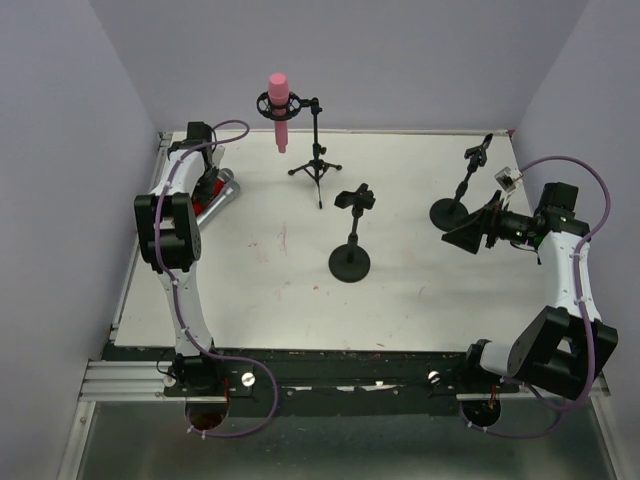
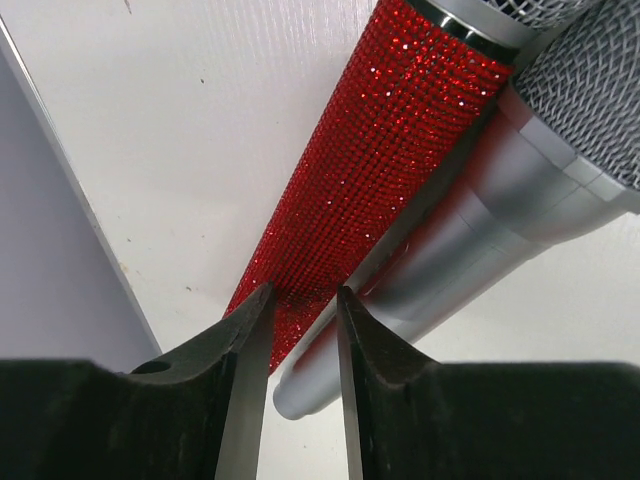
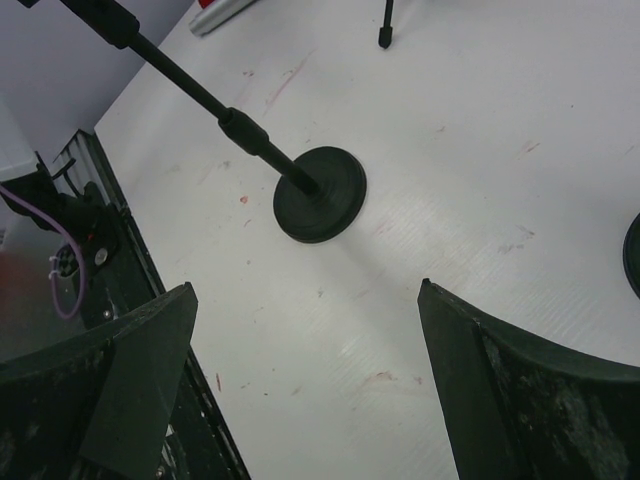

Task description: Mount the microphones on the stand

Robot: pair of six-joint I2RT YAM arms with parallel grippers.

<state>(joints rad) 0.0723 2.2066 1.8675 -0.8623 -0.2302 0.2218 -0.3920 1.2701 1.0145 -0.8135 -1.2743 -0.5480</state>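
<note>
mics 3: pink mic on tripod stand, red mic + silver mic left of it, half-hidden from above, likely just two | stands 3: tripod stand, near round-base stand + far round-base stand right of it | arms 2: left arm, right arm

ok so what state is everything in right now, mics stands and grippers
pink microphone: upright, mounted in a holder
tripod stand: standing, carrying it
red microphone: lying flat, not mounted
silver microphone: lying flat against the red one
middle stand: upright, clip empty
right stand: upright, clip empty
left gripper: nearly closed at the red microphone's tail, grip unclear
right gripper: open, empty
</note>
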